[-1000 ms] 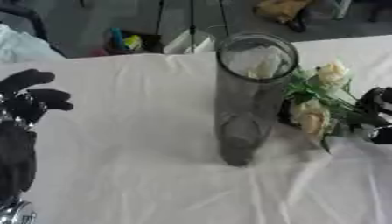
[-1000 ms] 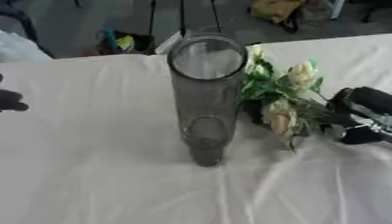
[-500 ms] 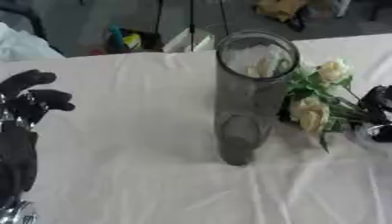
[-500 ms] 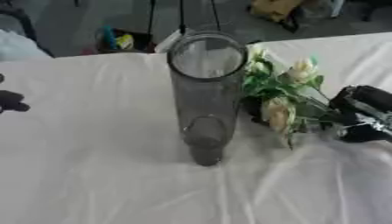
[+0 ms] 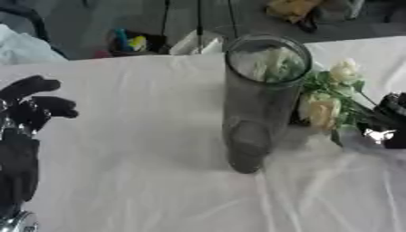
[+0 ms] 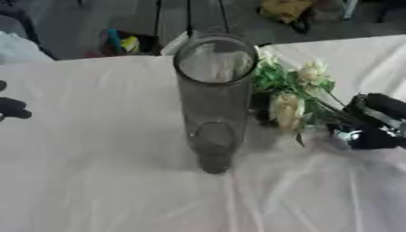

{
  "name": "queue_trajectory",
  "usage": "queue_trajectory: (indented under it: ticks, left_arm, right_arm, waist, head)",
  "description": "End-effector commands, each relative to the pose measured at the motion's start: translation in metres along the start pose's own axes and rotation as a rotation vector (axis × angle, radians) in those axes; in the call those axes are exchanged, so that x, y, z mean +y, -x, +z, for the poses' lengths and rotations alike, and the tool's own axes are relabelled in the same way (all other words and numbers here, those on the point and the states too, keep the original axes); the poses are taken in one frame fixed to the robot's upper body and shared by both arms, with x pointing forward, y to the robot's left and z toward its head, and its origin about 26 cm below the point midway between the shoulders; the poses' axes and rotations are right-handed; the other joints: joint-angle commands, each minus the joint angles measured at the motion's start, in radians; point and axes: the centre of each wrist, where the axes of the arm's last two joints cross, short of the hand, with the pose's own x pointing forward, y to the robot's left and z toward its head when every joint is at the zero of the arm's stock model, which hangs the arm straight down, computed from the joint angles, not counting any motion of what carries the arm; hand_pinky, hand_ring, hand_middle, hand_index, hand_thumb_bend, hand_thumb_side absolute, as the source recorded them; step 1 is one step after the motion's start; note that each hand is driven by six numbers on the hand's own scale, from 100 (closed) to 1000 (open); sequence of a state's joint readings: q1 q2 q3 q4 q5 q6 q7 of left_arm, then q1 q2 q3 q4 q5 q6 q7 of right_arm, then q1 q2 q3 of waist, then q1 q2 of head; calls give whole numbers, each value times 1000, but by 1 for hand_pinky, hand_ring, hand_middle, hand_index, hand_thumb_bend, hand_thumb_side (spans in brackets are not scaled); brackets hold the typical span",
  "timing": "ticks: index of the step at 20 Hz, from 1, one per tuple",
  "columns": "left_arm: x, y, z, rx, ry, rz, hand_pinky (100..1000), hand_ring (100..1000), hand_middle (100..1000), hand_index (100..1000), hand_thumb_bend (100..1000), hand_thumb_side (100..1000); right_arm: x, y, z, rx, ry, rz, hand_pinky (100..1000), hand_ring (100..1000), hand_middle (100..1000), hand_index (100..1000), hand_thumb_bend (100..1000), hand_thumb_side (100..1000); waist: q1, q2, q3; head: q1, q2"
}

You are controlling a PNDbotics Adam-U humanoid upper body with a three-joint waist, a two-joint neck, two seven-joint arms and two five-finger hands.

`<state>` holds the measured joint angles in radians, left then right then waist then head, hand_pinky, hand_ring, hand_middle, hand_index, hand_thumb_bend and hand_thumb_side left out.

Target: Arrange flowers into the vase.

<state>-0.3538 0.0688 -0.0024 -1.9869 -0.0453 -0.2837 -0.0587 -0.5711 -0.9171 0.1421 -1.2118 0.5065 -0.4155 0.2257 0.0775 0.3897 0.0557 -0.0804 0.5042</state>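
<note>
The flowers [image 6: 295, 97] were held at the stems in the right hand's [image 6: 374, 128] curled fingers, just right of the vase [image 6: 212, 97].

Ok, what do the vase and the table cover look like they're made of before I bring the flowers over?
The vase looks like clear, smoky-grey glass or possibly acrylic: the cloth and the flowers behind it show through its wall and its rim shines. The table cover looks like matte white fabric, since it lies in soft wrinkles near the vase's base.
</note>
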Motion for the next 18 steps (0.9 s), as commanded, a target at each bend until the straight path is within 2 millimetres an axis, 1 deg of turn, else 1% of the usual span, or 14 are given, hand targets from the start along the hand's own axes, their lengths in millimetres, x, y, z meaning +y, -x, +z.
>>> queue_trajectory:
  ticks: [1, 2, 3, 4, 11, 12, 18]
  left_arm:
    - [-1, -5, -5, -27, 11, 1, 588, 606, 685, 808, 109, 1000]
    - [-1, -5, -5, -27, 11, 1, 588, 604, 683, 808, 109, 1000]
    - [-1, -5, -5, -28, 12, 0, 588, 603, 680, 808, 109, 1000]
    - [-1, -5, -5, -27, 12, 0, 587, 602, 678, 808, 108, 1000]
    - [-1, -5, -5, -25, 17, -2, 586, 595, 669, 807, 107, 1000]
    - [-1, -5, -5, -24, 18, -3, 585, 595, 669, 807, 107, 1000]
    - [-1, -5, -5, -22, 22, -7, 584, 589, 661, 805, 106, 1000]
  right_arm:
    - [-10, 4, 3, -11, 25, 4, 165, 100, 100, 356, 100, 737]
    - [-9, 4, 3, -20, 30, -2, 132, 100, 100, 349, 100, 761]
    - [-9, 4, 3, -31, 39, -10, 100, 100, 100, 344, 100, 808]
    - [-8, 4, 3, -41, 55, -21, 100, 100, 100, 332, 100, 835]
    - [-7, 7, 5, -68, 169, -100, 100, 100, 100, 289, 100, 810]
    - [-8, 7, 5, -73, 189, -112, 100, 100, 100, 284, 100, 815]
    - [-14, 3, 6, -84, 308, -172, 100, 100, 100, 258, 100, 779]
  waist:
    - [6, 0, 2]
    - [6, 0, 2]
    - [6, 1, 2]
    - [6, 1, 2]
    - [6, 1, -1]
    - [6, 1, -1]
    - [4, 0, 2]
  head:
    - [-1, -15]
    - [-1, -15]
    - [0, -15]
    - [0, -15]
    - [2, -14]
    - [2, -14]
    - [4, -14]
